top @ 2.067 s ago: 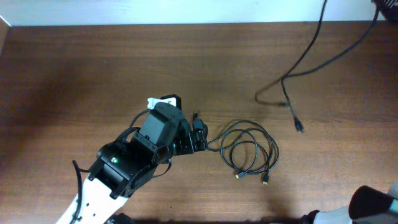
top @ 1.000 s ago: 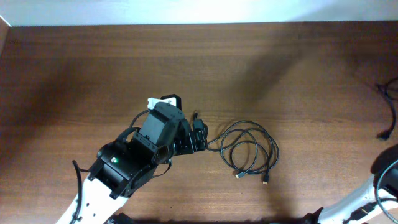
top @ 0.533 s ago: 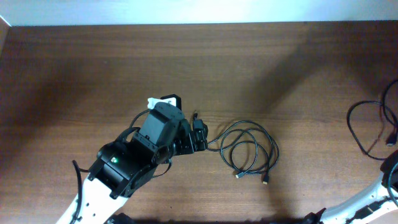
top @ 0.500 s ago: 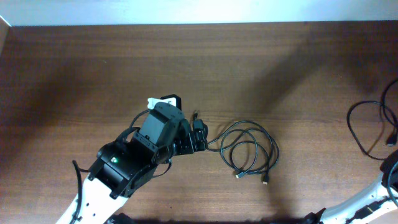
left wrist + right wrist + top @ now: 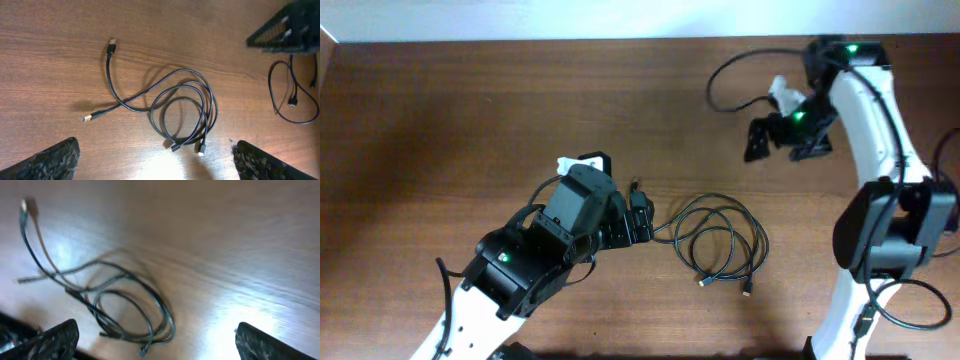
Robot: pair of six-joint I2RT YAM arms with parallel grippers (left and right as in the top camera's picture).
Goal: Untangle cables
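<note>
Cables (image 5: pixel 720 240): looped tangle lying flat on table (image 5: pixel 440 110), mid-worktop toward the robot-side edge. Left gripper (image 5: pixel 155 155) just beside the tangle, spread wide, empty. Right gripper (image 5: pixel 157 332) toward the far edge, right half, spread wide, empty. Separate cord loop (image 5: pixel 280 107) lies toward the right edge.

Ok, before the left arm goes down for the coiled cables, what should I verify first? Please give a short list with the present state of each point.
1. Left gripper open and empty: ok.
2. Right gripper open and empty: ok.
3. Coiled cables well inside the left wrist view: ok.
4. Free ends reachable: silver plug and gold plug lie outside the coil: ok.
5. Right wrist view sharp enough to guide a grasp: not ok, it is blurred.
6. Which strand lies on top at the crossings: cannot tell.
</note>
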